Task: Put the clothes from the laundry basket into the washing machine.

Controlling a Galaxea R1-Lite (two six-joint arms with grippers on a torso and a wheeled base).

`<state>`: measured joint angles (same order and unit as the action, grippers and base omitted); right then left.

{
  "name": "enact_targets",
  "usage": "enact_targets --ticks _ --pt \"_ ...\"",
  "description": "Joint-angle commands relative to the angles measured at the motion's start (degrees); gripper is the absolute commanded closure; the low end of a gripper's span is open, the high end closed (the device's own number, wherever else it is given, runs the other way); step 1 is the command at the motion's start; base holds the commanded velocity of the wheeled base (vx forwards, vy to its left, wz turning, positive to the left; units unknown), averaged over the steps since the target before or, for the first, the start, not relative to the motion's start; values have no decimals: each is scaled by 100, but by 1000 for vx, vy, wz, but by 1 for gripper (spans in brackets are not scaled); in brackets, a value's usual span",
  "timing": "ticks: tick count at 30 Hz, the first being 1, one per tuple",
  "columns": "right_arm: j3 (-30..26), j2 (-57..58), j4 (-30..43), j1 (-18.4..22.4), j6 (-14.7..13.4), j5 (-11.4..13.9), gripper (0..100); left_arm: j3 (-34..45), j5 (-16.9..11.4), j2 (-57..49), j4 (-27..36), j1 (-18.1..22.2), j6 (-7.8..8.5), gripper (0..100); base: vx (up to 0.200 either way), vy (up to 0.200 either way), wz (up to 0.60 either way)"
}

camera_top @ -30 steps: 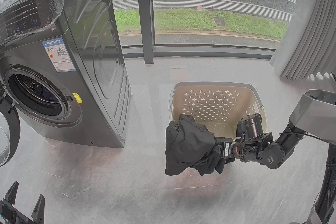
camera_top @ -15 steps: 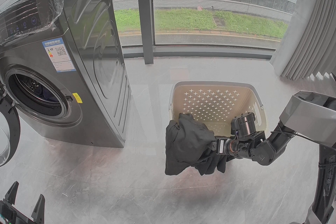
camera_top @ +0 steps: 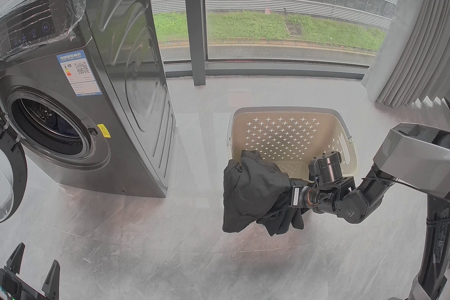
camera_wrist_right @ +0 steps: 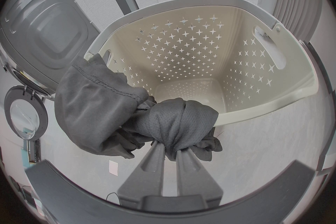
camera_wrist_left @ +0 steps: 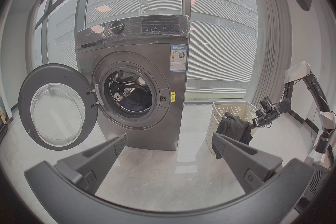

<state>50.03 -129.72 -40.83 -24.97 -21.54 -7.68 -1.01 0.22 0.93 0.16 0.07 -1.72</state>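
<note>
A black garment [camera_top: 253,195] hangs bunched from my right gripper [camera_top: 293,197], which is shut on it at the near left corner of the cream laundry basket [camera_top: 344,127]. In the right wrist view the fingers [camera_wrist_right: 154,161] pinch a knot of the garment [camera_wrist_right: 105,105] in front of the basket [camera_wrist_right: 196,46]. The grey washing machine [camera_top: 117,80] stands to the left with its round door [camera_wrist_left: 56,105] swung open and dark clothes in the drum [camera_wrist_left: 133,98]. My left gripper [camera_top: 33,270] is low at the near left, open, facing the machine.
A window wall with a dark post [camera_top: 194,10] runs behind the basket, and a grey curtain [camera_top: 412,24] hangs at the right. Bare grey floor [camera_top: 164,244] lies between the machine and the basket.
My right arm's wrist has shifted slightly to the left, still holding the garment, which has barely moved. The left gripper has stayed in place.
</note>
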Motion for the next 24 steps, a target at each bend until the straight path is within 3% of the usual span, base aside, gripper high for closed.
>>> enact_targets --ticks 1,14,24 --pt "-222 360 5 -79 -17 3 100 101 4 -84 2 1 -4 0 0 0 0" --pt "-1180 2276 -286 -79 10 -5 100 101 -4 -84 2 1 5 0 0 0 0" --pt "-1558 3735 -268 -105 124 -14 100 101 -4 -84 2 1 5 0 0 0 0"
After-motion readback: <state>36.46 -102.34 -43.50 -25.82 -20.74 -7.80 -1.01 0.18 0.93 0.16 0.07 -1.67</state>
